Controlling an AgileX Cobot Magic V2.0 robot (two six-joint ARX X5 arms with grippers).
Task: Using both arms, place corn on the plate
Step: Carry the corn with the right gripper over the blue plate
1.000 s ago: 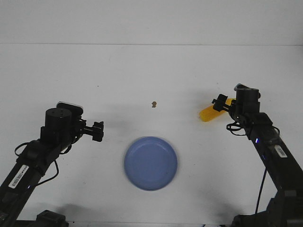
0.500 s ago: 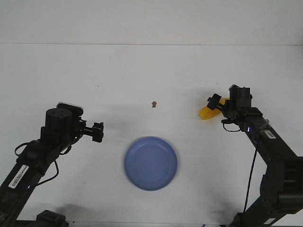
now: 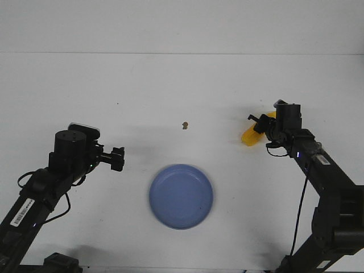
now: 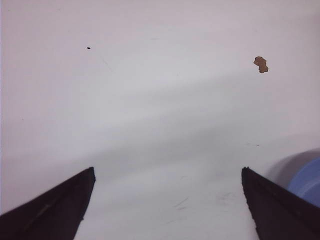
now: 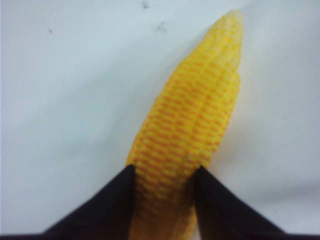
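Main risk: slip or twist on lift. Right gripper [image 5: 162, 175] pinched on the corn [image 5: 192, 125] around its middle, with cob sticking out on both sides of the fingers. Bumpy, kernel-textured, tapered surface, so likely to pivot in the grip or squirt out if carried fast. Worth a slow lift and a check for droop.

Second risk: drop short of the plate [image 3: 181, 196]. Plate well apart from the corn, nearer the robot and toward the middle of the table [image 3: 170, 91]; a long carry on a roughly centred hold.

Third: arm clash over the plate if both come in together. Left gripper [image 3: 118, 157] hovering left of the plate, fingers spread wide, holding nothing; only bare table, a small brown crumb [image 4: 260, 64] and a sliver of plate edge ahead of it.

Corn position: front view shows it on the right side of the table, lying diagonally, its middle partly hidden behind the right gripper [image 3: 259, 123]. Cannot tell whether resting on the table or just off it.
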